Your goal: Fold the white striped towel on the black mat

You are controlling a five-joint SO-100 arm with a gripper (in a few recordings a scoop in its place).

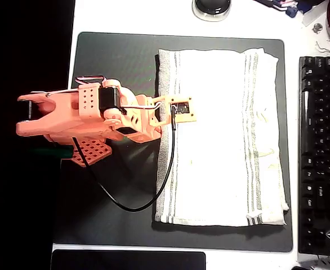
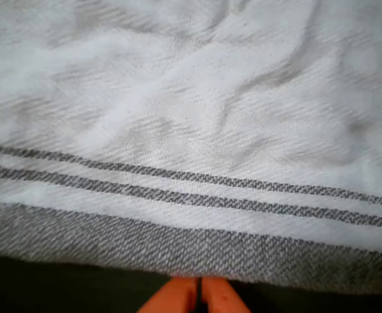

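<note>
The white striped towel (image 1: 221, 140) lies spread flat on the right half of the black mat (image 1: 114, 62), with grey stripes running along its left and right edges. My orange arm reaches in from the left, and its gripper (image 1: 161, 120) is at the towel's left edge, mostly hidden under the wrist camera mount. In the wrist view the gripper (image 2: 199, 295) is shut, its two orange fingertips (image 2: 178, 297) pressed together just short of the towel's (image 2: 197, 130) grey-banded hem, over the mat (image 2: 47, 287). Nothing shows between them.
A black keyboard (image 1: 322, 152) runs along the right side beyond the mat. A glossy black pad (image 1: 128, 260) lies below the mat's front edge. A round dark object (image 1: 212, 7) sits at the top. A black cable (image 1: 131, 197) loops from the arm across the mat.
</note>
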